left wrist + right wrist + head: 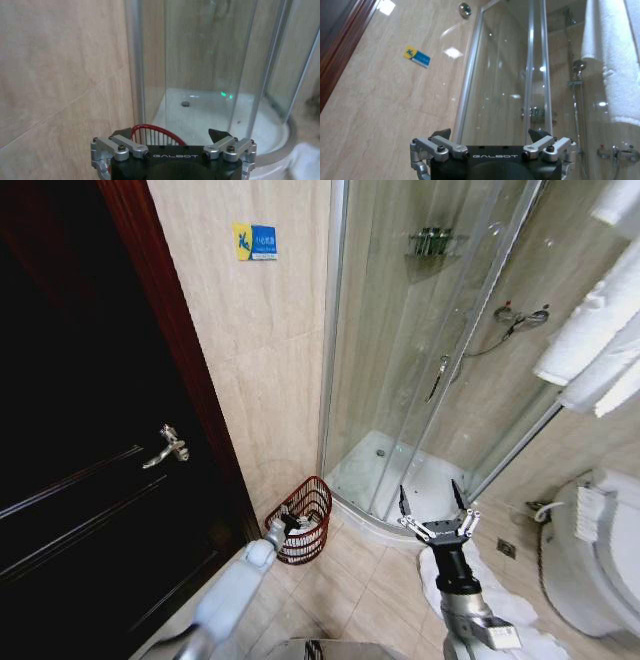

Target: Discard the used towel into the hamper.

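Observation:
The hamper (303,518), a small dark red wire basket, stands on the floor tiles against the wall between the door and the shower. Its rim (156,130) shows just beyond my left gripper (170,133). That left gripper (291,524) hangs at the hamper's near rim, open and holding nothing. A white towel (524,616) lies crumpled on the floor in front of the shower, under my right arm. My right gripper (430,498) is raised above it, pointing at the shower. In the right wrist view the right gripper (490,132) stands open with nothing between its fingers.
A dark wooden door (90,460) with a lever handle stands at the left. The glass shower cabin (430,360) fills the middle, its raised white tray curving onto the floor. A toilet (595,550) is at the right. Clean white towels (600,330) hang above it.

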You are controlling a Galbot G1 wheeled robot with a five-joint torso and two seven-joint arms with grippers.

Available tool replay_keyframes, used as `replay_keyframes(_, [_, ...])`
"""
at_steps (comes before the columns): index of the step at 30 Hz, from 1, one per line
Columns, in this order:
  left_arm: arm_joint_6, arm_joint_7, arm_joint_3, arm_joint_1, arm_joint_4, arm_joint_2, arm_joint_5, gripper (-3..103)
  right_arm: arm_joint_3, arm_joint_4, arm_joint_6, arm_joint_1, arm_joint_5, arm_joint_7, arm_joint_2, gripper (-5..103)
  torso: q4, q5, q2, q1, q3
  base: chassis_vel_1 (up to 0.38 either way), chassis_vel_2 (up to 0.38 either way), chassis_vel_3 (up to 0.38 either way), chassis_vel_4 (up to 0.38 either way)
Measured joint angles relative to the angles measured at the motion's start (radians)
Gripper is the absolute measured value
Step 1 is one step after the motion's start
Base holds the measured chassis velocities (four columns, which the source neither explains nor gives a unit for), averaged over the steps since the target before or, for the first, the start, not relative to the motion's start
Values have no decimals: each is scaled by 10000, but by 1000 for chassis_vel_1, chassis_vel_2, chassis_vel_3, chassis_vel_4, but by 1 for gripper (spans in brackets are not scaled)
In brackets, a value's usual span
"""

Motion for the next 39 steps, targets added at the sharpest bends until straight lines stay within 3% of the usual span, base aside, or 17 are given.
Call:
replay_keyframes(1, [0,0,0,0,0,0,0,100,0,0,0,0,0,0,0,100,0,0,0,0,0,0,0,0,0])
replay_keyframes(4, [676,164,-827,1368,-2134,410,-665,100,73,264,-318,116,220,81,0,100,4,2,0,0,-1,0,0,0,0])
replay_keyframes(5, [676,164,-827,1368,-2134,410,-665,100,73,264,-318,116,220,81,0,100,4,2,0,0,-1,0,0,0,0])
replay_keyframes(10, [1258,411,-2201,3071,-5065,441,-1120,100,348,801,-1003,215,489,271,0,100,1,3,0,-1,-1,0,0,0,0])
replay_keyframes(11, [1258,411,-2201,3071,-5065,441,-1120,100,348,801,-1003,215,489,271,0,100,1,3,0,-1,-1,0,0,0,0])
replay_keyframes(13, [1330,461,-2703,3703,-6223,164,-1151,100,544,952,-1239,289,516,309,1,100,1,3,0,0,-1,0,0,0,0])
replay_keyframes(19, [1381,418,-3482,5129,-8083,-542,-634,100,651,1486,-1856,262,702,468,0,100,2,2,0,0,0,0,0,0,0])
replay_keyframes(22, [1595,324,-3772,6088,-9497,-1269,-311,100,575,1808,-2348,326,869,641,-19,100,4,3,1,-1,-1,0,0,0,0])
replay_keyframes(24, [1624,299,-3799,6228,-9736,-1437,-215,100,565,1848,-2409,368,895,668,-24,100,4,4,1,-1,-1,0,0,0,0])
replay_keyframes(26, [1638,263,-3863,6723,-10557,-2215,422,100,540,1999,-2630,507,977,716,-58,100,3,5,1,-1,0,0,0,0,0])
replay_keyframes(29, [1563,269,-3845,6994,-10934,-2651,831,100,515,2086,-2740,577,1036,719,-86,100,3,4,1,-1,0,0,0,0,0])
replay_keyframes(32, [1158,406,-3811,7437,-11359,-3369,1589,100,506,2154,-2932,826,1179,734,-109,100,4,6,0,0,0,0,0,0,0])
replay_keyframes(39, [850,474,-3768,7790,-11595,-3565,2244,100,500,2156,-3294,1059,1375,901,-143,100,3,7,0,0,1,0,0,0,0])
